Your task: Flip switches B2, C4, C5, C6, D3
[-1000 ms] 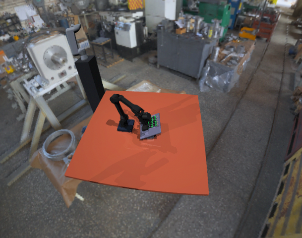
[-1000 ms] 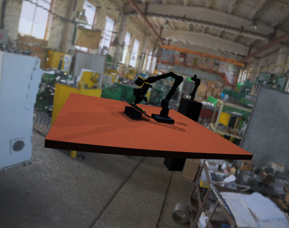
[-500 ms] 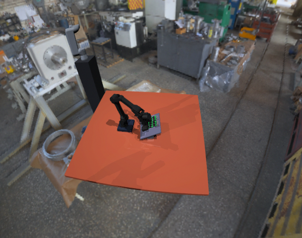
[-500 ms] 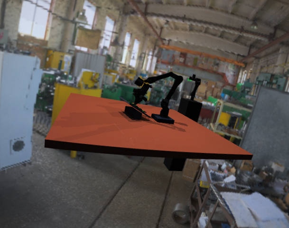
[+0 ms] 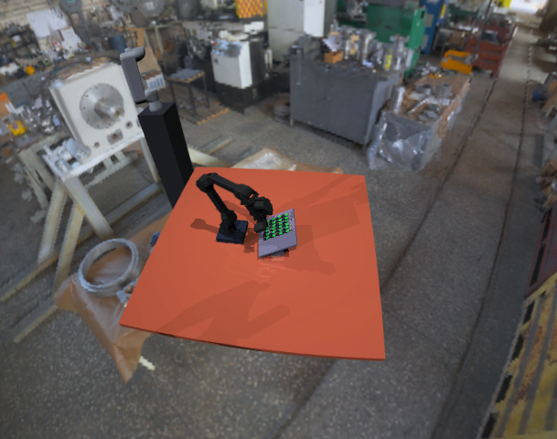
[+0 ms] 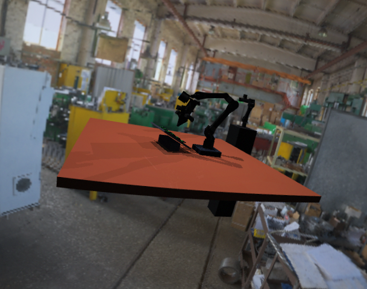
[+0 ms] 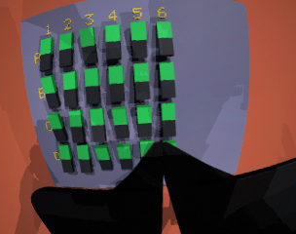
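The grey-violet switch panel [image 5: 278,246] [image 7: 206,73] stands tilted on the table, with rows A to D and columns 1 to 6 of green-and-black rocker switches. In the wrist view B2 [image 7: 69,88], C4 [image 7: 120,123], C5 [image 7: 144,121], C6 [image 7: 168,119] and D3 [image 7: 103,157] are uncovered. I cannot tell surely which end of each is raised. My gripper [image 5: 259,229] [image 6: 178,124] [image 7: 160,148] is shut and empty. The exterior view shows its tip above the panel, apart from it. In the wrist view the tip covers most of D6 and part of D5.
The panel rests on a dark support block [image 6: 168,143] on the orange table [image 5: 315,302] [image 6: 121,171]. The arm's base [image 5: 231,232] [image 6: 207,150] stands close to the panel's near edge. A black pedestal [image 5: 165,146] [image 6: 241,136] stands beyond the table edge behind the arm.
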Motion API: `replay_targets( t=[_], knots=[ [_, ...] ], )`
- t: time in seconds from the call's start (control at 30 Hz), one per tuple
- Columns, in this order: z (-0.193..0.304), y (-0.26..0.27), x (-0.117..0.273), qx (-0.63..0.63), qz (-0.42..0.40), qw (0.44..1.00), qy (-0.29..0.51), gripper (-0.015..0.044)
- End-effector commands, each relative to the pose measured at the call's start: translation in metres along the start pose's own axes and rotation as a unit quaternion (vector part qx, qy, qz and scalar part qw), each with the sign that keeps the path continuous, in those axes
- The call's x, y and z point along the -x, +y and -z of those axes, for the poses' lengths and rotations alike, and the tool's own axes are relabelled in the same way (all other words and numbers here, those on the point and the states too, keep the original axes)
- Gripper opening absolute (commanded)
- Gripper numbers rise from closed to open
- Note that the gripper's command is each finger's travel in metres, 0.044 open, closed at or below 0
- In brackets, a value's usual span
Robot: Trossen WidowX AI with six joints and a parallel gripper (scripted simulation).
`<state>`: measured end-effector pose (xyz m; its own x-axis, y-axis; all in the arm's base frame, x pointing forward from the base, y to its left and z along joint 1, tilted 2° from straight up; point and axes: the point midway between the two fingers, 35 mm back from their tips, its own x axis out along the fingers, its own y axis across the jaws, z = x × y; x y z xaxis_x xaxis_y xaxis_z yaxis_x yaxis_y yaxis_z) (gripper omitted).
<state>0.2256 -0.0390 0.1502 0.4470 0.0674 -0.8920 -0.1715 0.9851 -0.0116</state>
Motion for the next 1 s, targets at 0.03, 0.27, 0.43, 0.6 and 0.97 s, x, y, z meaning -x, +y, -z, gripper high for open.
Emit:
replay_targets(
  t=[0.03, 0.27, 0.43, 0.6, 0.97],
  knots=[
    [0.021, 0.038, 0.002, 0.002, -0.003, 1.0, 0.002, 0.0],
    [0.034, 0.056, -0.01, 0.001, -0.004, 1.0, 0.003, 0.0],
    [0.034, 0.057, -0.034, 0.001, -0.004, 1.0, 0.011, 0.0],
    [0.034, 0.057, -0.043, 0.001, -0.004, 1.0, 0.011, 0.0],
    [0.034, 0.057, -0.056, 0.001, -0.004, 1.0, 0.011, 0.0]
  ],
)
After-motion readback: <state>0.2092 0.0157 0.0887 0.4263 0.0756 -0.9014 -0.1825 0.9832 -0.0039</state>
